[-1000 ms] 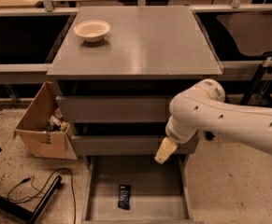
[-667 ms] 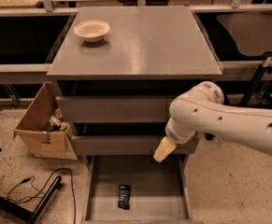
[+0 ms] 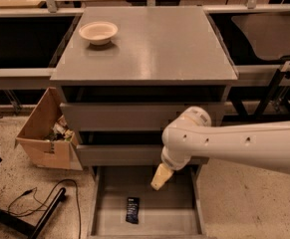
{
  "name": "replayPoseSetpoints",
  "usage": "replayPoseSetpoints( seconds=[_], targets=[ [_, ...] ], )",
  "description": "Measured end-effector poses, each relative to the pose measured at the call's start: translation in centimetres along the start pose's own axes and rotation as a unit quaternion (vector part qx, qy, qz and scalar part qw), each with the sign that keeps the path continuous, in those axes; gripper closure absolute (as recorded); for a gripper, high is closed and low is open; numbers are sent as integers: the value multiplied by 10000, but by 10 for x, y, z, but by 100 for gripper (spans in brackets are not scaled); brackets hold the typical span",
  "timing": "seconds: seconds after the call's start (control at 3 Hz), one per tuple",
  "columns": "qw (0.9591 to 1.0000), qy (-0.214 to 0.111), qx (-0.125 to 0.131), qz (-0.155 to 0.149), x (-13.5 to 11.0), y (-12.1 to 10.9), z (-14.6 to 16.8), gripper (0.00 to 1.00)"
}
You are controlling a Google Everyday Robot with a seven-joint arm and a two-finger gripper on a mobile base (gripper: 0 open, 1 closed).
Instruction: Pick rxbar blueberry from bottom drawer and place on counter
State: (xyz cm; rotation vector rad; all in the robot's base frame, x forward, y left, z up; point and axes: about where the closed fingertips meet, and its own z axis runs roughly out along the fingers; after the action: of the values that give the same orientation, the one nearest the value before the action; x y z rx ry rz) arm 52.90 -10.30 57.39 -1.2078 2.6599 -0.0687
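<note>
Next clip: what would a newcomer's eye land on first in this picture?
First, the big white arm reaching in from the right, its gripper hanging over the open bottom drawer. On that drawer's bare floor lies a small dark snack bar, apart from the gripper and nearer the drawer's front. Up on the grey counter, a pale bowl sits near the back left corner.

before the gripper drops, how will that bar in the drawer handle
The bar lies flat and thin in the drawer, so it is likely light and won't roll. Its smooth-looking wrapper may slide. The gripper hangs over the drawer, not touching the bar.
</note>
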Motion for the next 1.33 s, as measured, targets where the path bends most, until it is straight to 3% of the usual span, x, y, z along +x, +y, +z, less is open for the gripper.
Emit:
replayPoseSetpoints(
  seconds=[0.33, 0.67, 1.0, 1.33],
  targets=[
    [9974, 113, -358, 615, 24, 24, 86, 0],
    [9919, -104, -448, 1180, 29, 19, 166, 0],
    [9783, -269, -576, 1973, 30, 9, 247, 0],
    [9790, -351, -629, 1907, 21, 16, 251, 0]
  ],
)
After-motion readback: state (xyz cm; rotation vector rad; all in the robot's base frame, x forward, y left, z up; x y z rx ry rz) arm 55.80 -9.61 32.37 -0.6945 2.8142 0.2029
